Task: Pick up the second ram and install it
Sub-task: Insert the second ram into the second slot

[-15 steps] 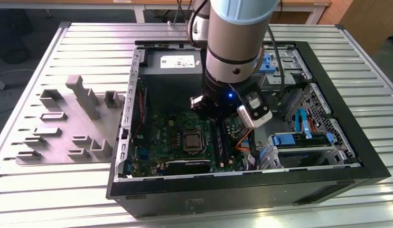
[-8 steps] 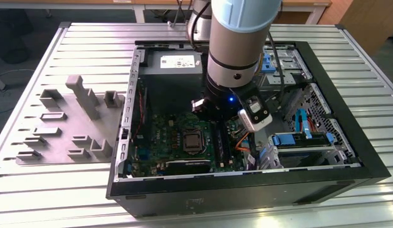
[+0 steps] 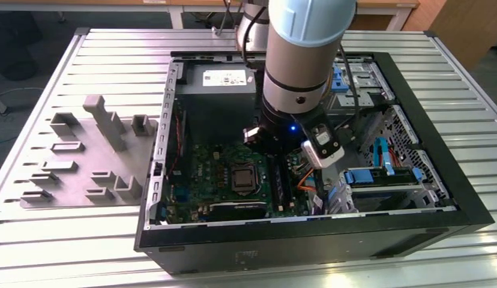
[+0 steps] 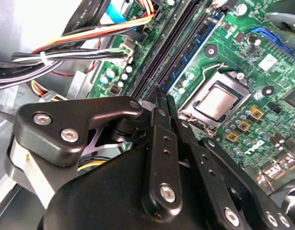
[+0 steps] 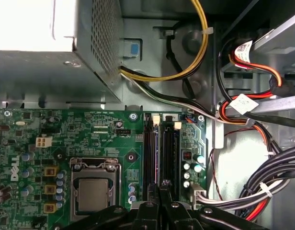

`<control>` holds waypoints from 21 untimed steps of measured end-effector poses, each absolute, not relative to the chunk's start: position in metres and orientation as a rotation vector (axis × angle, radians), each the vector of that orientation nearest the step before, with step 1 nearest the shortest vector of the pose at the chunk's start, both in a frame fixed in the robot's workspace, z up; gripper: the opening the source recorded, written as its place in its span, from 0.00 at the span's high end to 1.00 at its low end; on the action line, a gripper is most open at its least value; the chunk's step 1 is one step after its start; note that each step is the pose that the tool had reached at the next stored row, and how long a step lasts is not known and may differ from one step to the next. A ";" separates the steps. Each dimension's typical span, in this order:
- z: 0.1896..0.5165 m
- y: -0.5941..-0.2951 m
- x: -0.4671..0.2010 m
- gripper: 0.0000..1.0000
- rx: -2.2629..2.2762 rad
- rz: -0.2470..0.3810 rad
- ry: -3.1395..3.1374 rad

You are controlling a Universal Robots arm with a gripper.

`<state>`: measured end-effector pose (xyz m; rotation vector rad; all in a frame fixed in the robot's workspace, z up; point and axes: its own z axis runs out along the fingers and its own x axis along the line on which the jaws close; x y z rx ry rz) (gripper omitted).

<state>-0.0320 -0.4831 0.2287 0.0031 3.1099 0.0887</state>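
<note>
Hovering gripper [image 4: 163,98]: inside PC case [image 3: 313,237], tips just over RAM slots [image 5: 162,153], beside CPU socket [image 4: 215,103].
Jaws: drawn nearly together, only a sliver btwn them. Nothing seen pinched, tho a thin edge-on stick there can't be ruled out.
Second ram [image 4: 191,48]: prob. the blue-patched stick standing on edge in the slot next to the socket, just ahead of the tips in the second wrist view. Seated or not: can't tell.
Risk 1: stick half-seated or skewed, so a push could bend it or strain mobo [image 5: 104,134]. Cause = tips off the slot line.
Risk 2: end clips [image 5: 156,118] not latched, so stick could work loose.
Risk 3: cable bundle [image 4: 90,36] close by gripper body. Snag poss. on any sideways move.
Surface: slatted metal table [image 3: 96,60], case lying open side up. Grey fixture [image 3: 96,156] beside it, on the exterior view's left.
Room: wood-topped bench [image 3: 377,12] behind table, grey floor [image 3: 24,90] alongside.
</note>
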 end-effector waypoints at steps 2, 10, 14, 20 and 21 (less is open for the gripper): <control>0.228 -0.483 -0.032 0.87 0.003 0.091 3.110; 0.223 -0.483 -0.033 0.87 0.003 0.094 3.108; 0.223 -0.485 -0.033 0.87 0.003 0.094 3.108; 0.223 -0.487 -0.033 0.87 0.003 0.094 3.108; 0.223 -0.487 -0.033 0.87 0.003 0.094 3.108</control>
